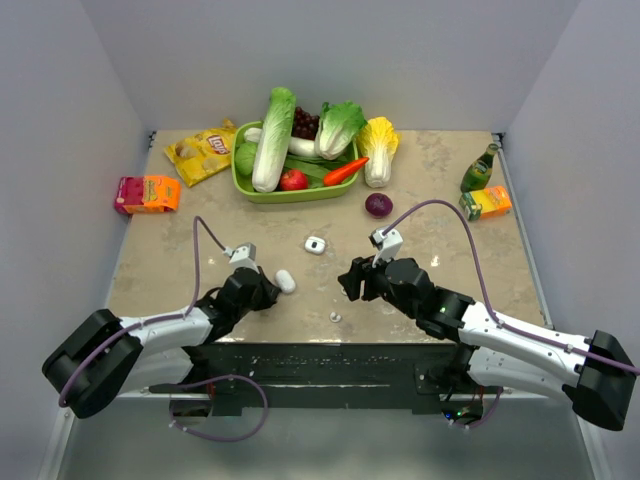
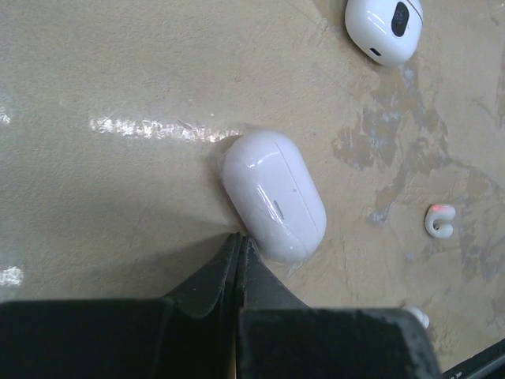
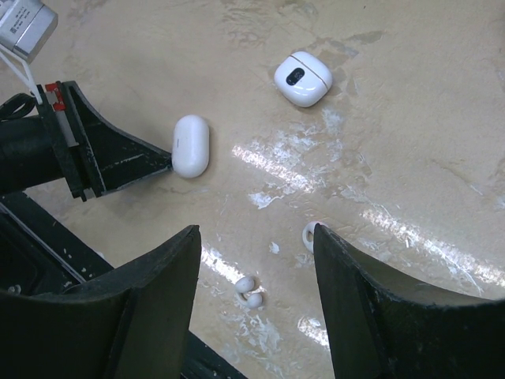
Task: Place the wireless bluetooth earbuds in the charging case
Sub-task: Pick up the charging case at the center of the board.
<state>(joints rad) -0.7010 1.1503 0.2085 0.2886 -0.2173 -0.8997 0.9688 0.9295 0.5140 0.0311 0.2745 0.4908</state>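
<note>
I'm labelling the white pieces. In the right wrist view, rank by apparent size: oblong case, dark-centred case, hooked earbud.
1. Oblong case and dark-centred case: about alike, the latter farther off, so unranked.
2. Hooked earbud.

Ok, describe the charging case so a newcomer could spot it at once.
From the green vegetable basket at the back, come toward the near edge. The charging case is the small white rounded box lying alone in the open. Its dark centre sets it apart from the plain white capsule beside the left gripper.
</note>
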